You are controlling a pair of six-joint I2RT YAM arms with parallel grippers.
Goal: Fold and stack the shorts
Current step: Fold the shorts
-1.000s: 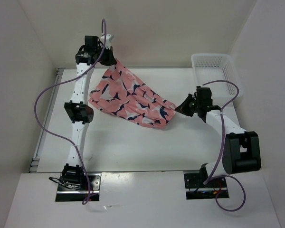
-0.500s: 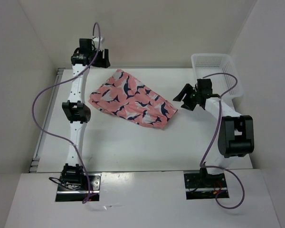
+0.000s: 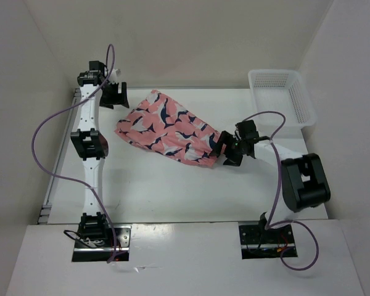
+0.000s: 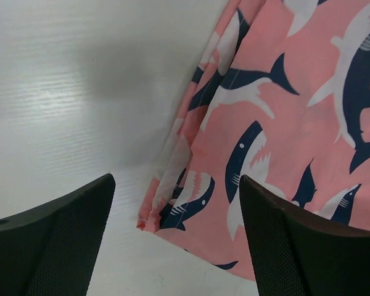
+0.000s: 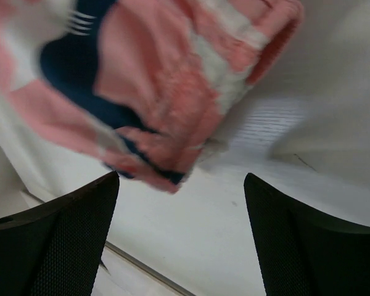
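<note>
R gripper [image 3: 224, 152] first: jaws spread wide, pinching nothing, nose aimed at the near-right end of the shorts [image 3: 169, 129]. From above it sits just beside that end. Touching or not, can't tell. Its own cam shows the thick, rumpled end of the fabric ahead of the open jaws, w/ bare table [image 3: 172, 191] below. My guess is it's lined up there to take that bunched end, which looks like the part most in need of tidying before another fold.

L gripper [image 3: 117, 95] is also spread and empty, hanging just off the shorts' far-left corner, a bit apart from the cloth. Its cam looks down on the left edge, where the layers lie doubled. So prob. one fold is in already, and this arm is clear so as not to drag the cloth.

The shorts lie flat-ish on the table as a slanted wedge between the two grippers, far-left to near-right. The basket [image 3: 280, 92] stands well off to the far right of the shorts, nothing visible in it. No stack yet, as far as I can judge.
</note>
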